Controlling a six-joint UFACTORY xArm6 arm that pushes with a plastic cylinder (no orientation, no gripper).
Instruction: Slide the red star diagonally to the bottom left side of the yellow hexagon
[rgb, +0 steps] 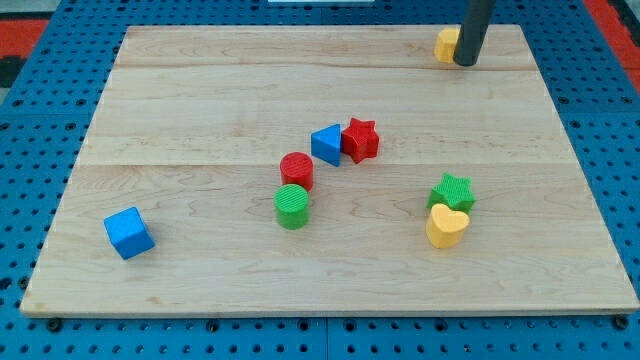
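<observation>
The red star (360, 139) lies near the middle of the wooden board (200, 100), touching a blue triangle (326, 144) on its left. The yellow hexagon (446, 44) sits at the view's top right, partly hidden behind my rod. My tip (465, 63) rests on the board right beside the hexagon's right side, far up and right of the red star.
A red cylinder (296, 170) and a green cylinder (292, 206) stand just below left of the blue triangle. A green star (452, 191) and a yellow heart (446, 227) sit together at the right. A blue cube (129, 233) lies at the bottom left.
</observation>
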